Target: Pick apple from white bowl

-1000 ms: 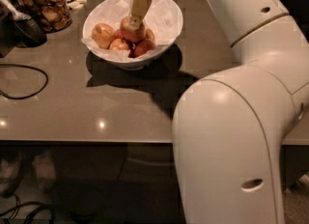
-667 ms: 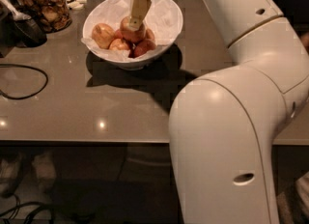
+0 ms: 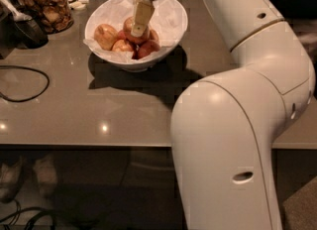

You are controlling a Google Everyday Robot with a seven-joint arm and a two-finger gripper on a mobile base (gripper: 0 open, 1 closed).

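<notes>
The white bowl (image 3: 171, 18), lined with crinkled white paper, stands at the back of the grey table and holds several apples. My gripper (image 3: 139, 27) reaches down into the bowl from above and sits on the golden, orange-red apple (image 3: 130, 29) in the middle of the pile. A paler yellowish apple (image 3: 105, 35) lies to its left. Smaller redder apples (image 3: 148, 48) lie at the front. The gripper hides part of the apple under it.
A glass jar of brown snacks (image 3: 45, 5) stands at the back left, beside a dark object (image 3: 27, 28). A black cable (image 3: 25, 83) loops on the table's left side. My large white arm (image 3: 233, 125) fills the right foreground. The table's front edge (image 3: 89, 146) runs across the middle.
The gripper has moved a little lower over the apples in the bowl. The arm's elbow and lower links have shifted slightly to the left. The apples have not visibly moved.
</notes>
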